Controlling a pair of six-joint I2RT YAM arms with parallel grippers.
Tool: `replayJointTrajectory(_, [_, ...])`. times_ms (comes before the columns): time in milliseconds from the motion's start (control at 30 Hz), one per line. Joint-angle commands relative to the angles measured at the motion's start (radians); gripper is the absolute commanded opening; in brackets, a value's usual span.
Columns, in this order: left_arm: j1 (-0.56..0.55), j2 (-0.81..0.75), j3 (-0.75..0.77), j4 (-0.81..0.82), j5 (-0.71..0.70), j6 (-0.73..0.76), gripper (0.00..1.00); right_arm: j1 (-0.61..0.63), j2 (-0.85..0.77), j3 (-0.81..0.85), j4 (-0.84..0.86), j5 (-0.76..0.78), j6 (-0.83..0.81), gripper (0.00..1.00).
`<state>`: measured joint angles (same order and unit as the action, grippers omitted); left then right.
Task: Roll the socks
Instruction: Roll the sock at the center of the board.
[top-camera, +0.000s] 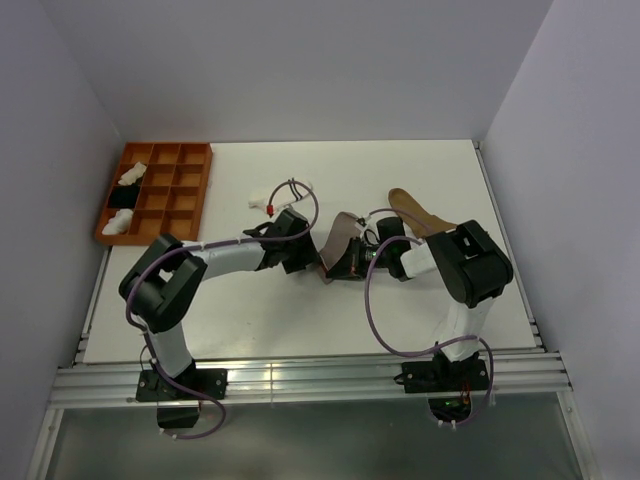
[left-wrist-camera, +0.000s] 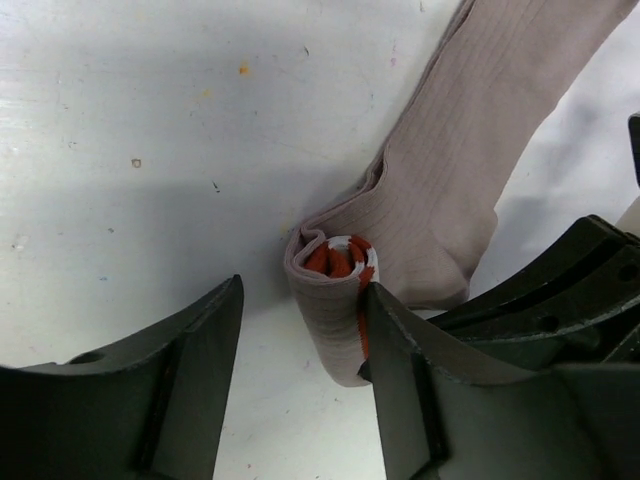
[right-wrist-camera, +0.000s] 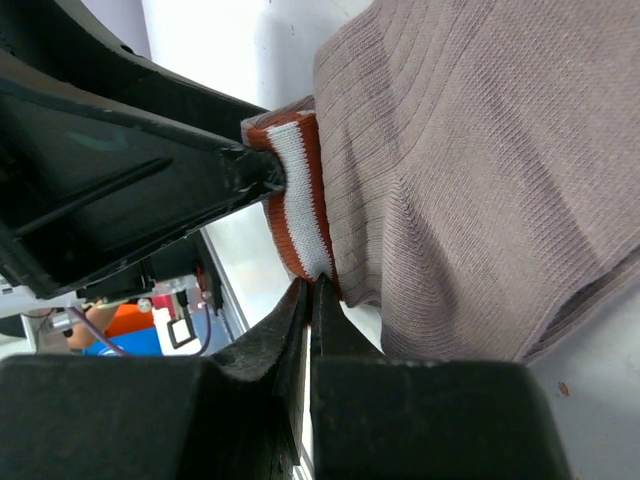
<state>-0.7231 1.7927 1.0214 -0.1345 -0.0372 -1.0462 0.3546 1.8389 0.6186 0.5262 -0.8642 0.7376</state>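
Observation:
The grey sock (top-camera: 338, 243) lies mid-table, its red-striped white cuff end rolled up (left-wrist-camera: 335, 285). My left gripper (top-camera: 303, 256) is open around the roll (left-wrist-camera: 300, 345); its right finger (left-wrist-camera: 410, 370) touches the roll and its left finger stands apart. My right gripper (top-camera: 352, 264) is shut, its tips (right-wrist-camera: 312, 292) pinching the cuff edge (right-wrist-camera: 300, 190) of the grey sock (right-wrist-camera: 480, 180). The short white sock with dark stripes (top-camera: 277, 195) lies behind the left arm. The tan-brown sock (top-camera: 415, 211) lies behind the right arm.
An orange compartment tray (top-camera: 190, 185) stands at the back left and holds white bundles (top-camera: 132, 175) and a black one. The left gripper's black finger (right-wrist-camera: 150, 170) crowds the right wrist view. Walls close in on three sides.

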Motion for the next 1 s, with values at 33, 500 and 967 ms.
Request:
replayJointTrajectory(33, [-0.004, 0.037, 0.019, -0.007, -0.001, -0.009, 0.52, -0.014, 0.031, 0.015, -0.006, 0.008, -0.001, 0.00])
replayJointTrajectory(500, [-0.004, 0.059, -0.015, -0.025, 0.000, -0.006, 0.06, 0.040, -0.188, 0.038, -0.233, 0.240, -0.213, 0.20])
replayJointTrajectory(967, [-0.004, 0.050, 0.049, -0.132, 0.016, 0.098, 0.00, 0.472, -0.468, 0.004, -0.322, 1.095, -0.569, 0.45])
